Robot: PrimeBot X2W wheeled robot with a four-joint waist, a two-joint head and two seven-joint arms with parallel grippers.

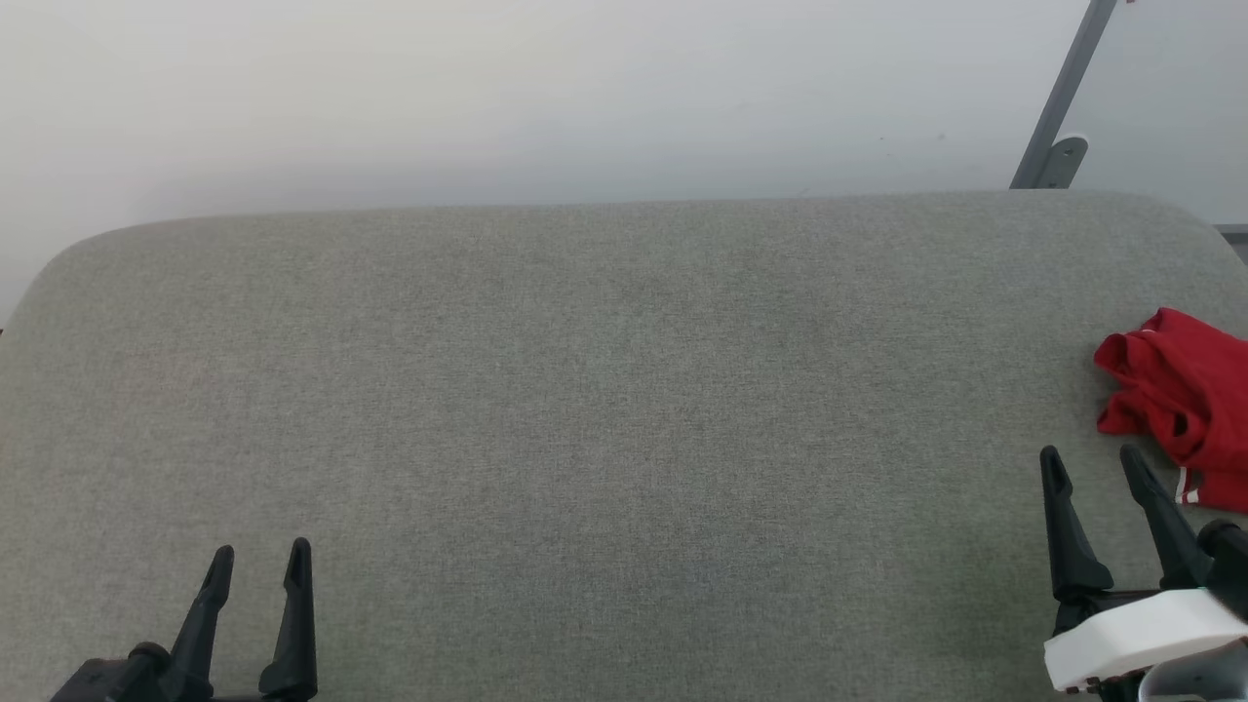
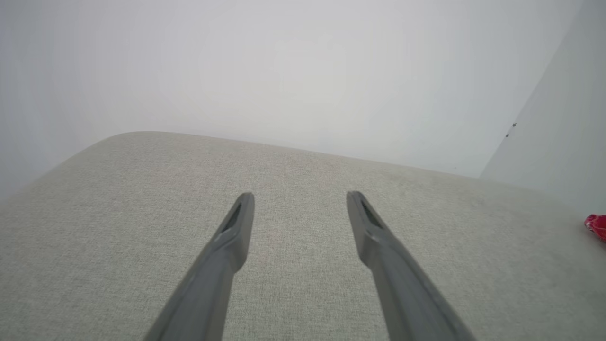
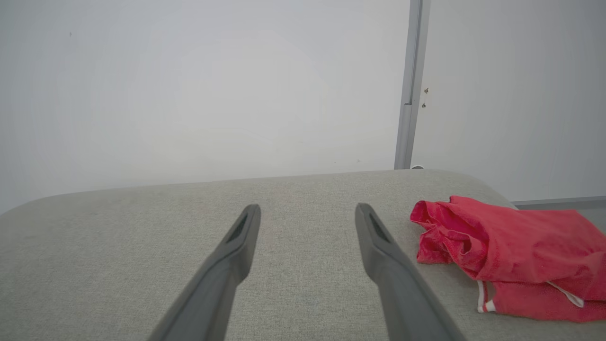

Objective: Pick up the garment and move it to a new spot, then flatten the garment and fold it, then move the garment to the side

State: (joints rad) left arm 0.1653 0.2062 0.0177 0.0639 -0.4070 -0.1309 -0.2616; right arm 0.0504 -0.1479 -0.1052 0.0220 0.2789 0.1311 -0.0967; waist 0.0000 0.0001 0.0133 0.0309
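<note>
Closest in, over the near left of the grey cloth-covered worktop [image 1: 624,390], the left gripper [image 1: 262,548] hangs with its two dark fingers spread and nothing between them. From there rightward the surface is bare fabric from the near side to the rounded far edge, so there is plenty of open room in the middle and left for laying a shirt out flat.

Further right, the right gripper [image 1: 1090,453] is likewise spread wide and empty, its tips just short of the garment [image 1: 1185,390]. That red shirt lies crumpled in a heap at the worktop's right edge (whether any of it hangs over that edge I cannot tell).

It looks light, limp and thin, so it should sag and trail from any single pinch. The raised ridge of folds on the heap's left side seems the easiest hold; the striped trim lies nearer the robot. Dragging would likely bunch it on the cloth surface, so lifting clear seems wiser. A grey post [image 1: 1058,107] leans behind the far-right corner, worth avoiding.
</note>
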